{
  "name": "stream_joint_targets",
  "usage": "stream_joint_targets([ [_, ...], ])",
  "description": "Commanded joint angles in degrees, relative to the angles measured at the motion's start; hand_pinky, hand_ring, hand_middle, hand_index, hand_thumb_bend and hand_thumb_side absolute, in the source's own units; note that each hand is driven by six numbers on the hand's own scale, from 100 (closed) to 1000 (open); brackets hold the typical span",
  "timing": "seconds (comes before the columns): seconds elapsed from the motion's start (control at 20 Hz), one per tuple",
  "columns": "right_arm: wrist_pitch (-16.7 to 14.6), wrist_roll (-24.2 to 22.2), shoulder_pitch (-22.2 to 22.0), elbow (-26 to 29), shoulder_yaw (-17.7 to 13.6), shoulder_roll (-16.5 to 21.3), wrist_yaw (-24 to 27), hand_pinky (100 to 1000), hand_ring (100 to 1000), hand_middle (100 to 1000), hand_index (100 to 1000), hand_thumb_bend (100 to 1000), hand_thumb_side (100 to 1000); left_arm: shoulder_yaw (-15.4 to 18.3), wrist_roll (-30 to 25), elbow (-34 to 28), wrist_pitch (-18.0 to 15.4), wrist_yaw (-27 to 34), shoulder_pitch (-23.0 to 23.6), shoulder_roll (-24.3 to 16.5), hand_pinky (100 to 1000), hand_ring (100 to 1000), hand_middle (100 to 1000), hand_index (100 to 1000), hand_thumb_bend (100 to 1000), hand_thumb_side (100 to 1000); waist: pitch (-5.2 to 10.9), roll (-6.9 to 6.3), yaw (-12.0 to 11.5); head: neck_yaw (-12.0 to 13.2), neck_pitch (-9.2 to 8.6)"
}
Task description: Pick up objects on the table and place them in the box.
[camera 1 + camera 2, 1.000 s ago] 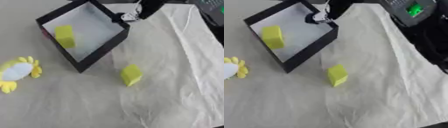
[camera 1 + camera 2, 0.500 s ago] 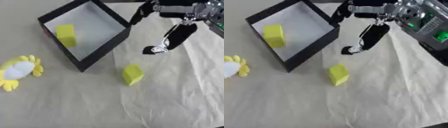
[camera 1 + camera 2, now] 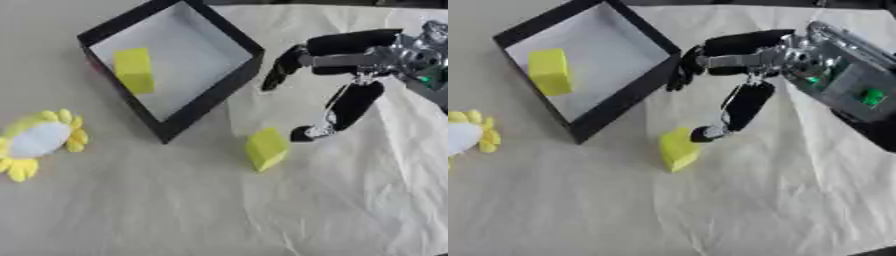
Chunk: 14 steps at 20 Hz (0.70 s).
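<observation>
Right hand (image 3: 350,80): relocated from the far rim of the box a second ago to a position over the cloth, now hanging just above and beside the loose yellow block (image 3: 265,148); fingers spread, uppermost ones reaching toward the box wall, one long digit pointing down with its tip just right of the block; nothing held, contact with the block not discernible. Reads as approach for the next pick, grasp not yet made. Left hand: absent from both views. Black box (image 3: 229,85): square, open-topped, pale floor, set askew at upper left; already containing one yellow block (image 3: 134,70), standing near its left wall. Loose yellow block: small foam-like cuboid, lime-yellow, flat on one face, matte, lying on the cream cloth (image 3: 367,200) just beyond the box's near corner, apart from the wall. Flower-shaped toy (image 3: 37,142): yellow petals round a white centre, flat on the table at the left edge, well apart from the hand, untouched. Tally by present layout: one item boxed, two outstanding.
</observation>
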<state>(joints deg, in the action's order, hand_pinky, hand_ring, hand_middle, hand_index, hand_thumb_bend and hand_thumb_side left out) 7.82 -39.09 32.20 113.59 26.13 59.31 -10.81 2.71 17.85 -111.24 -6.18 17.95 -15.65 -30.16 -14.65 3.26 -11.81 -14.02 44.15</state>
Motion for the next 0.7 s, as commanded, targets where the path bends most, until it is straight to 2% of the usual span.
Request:
stream_joint_targets([
  [0.05, 0.11, -1.49, 0.30, 1.01, 0.69, -0.06, -0.98, 871, 838, 769, 856, 478, 336, 0.08, -0.35, -0.46, 0.05, -0.05, -0.63, -0.93, 951, 984, 932, 861, 124, 786, 0.11, -0.48, -0.18, -0.15, -0.03],
  [0.3, 1.10, -2.52, -0.63, 1.01, 1.98, -1.95, -3.38, 871, 840, 774, 862, 490, 338, -0.10, -0.59, -0.34, 0.15, 0.00, -0.65, -0.73, 951, 985, 933, 861, 124, 788, 0.09, -0.49, -0.40, -0.17, -0.04],
  [0.7, 3.98, -1.76, -1.84, 1.01, 2.56, -4.56, -9.54, 867, 840, 779, 871, 525, 325, -0.30, -0.99, -0.25, 0.23, 0.16, -0.54, -0.30, 952, 990, 931, 862, 124, 789, -0.18, -0.65, -0.71, -0.30, -0.08],
])
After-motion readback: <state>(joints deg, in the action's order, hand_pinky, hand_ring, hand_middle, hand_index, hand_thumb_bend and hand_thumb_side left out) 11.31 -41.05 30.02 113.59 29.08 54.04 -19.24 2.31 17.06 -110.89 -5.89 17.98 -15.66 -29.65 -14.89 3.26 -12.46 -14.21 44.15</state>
